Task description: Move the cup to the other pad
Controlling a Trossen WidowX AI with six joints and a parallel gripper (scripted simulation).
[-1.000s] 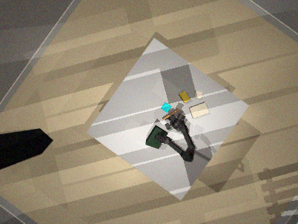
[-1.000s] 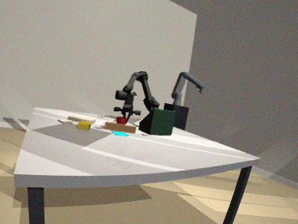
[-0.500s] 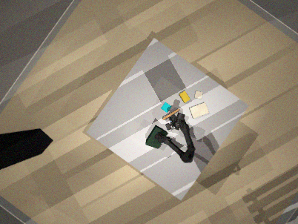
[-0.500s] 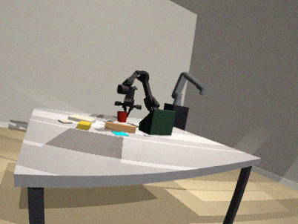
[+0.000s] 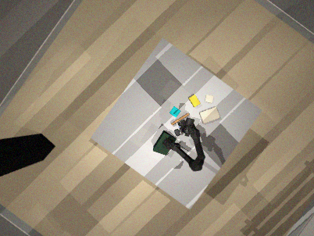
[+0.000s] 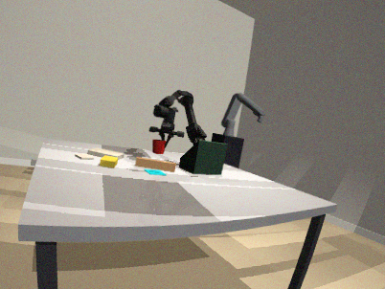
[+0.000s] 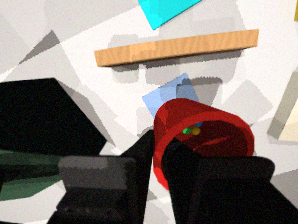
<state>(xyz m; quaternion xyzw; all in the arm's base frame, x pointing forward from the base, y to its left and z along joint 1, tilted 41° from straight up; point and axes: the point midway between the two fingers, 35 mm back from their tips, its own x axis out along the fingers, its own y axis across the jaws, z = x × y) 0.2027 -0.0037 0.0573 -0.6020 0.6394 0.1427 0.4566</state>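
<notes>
The red cup [image 6: 159, 146] [image 7: 171, 114] hangs in the air, tilted in the wrist view, with several small marbles [image 7: 192, 130] inside. My gripper [image 6: 165, 141] [image 7: 156, 134] is shut on the cup's wall, one finger inside and one outside. In the top view the arm hides the cup. The blue pad [image 7: 159, 97] lies below the cup, partly covered by it in the wrist view. The cyan pad [image 5: 175, 112] [image 6: 155, 172] [image 7: 167, 11] lies on the far side of the wooden bar [image 5: 180, 119] [image 6: 155, 165] [image 7: 175, 48] from the cup.
The wooden bar stands between the two pads. A dark green box [image 5: 163, 144] [image 6: 211, 158] stands beside the arm. A yellow block [image 5: 194, 100] [image 6: 108, 162], a large cream block [image 5: 210, 116] [image 6: 105, 153] and a small cream tile [image 5: 209, 98] [image 6: 84, 156] lie on the other side.
</notes>
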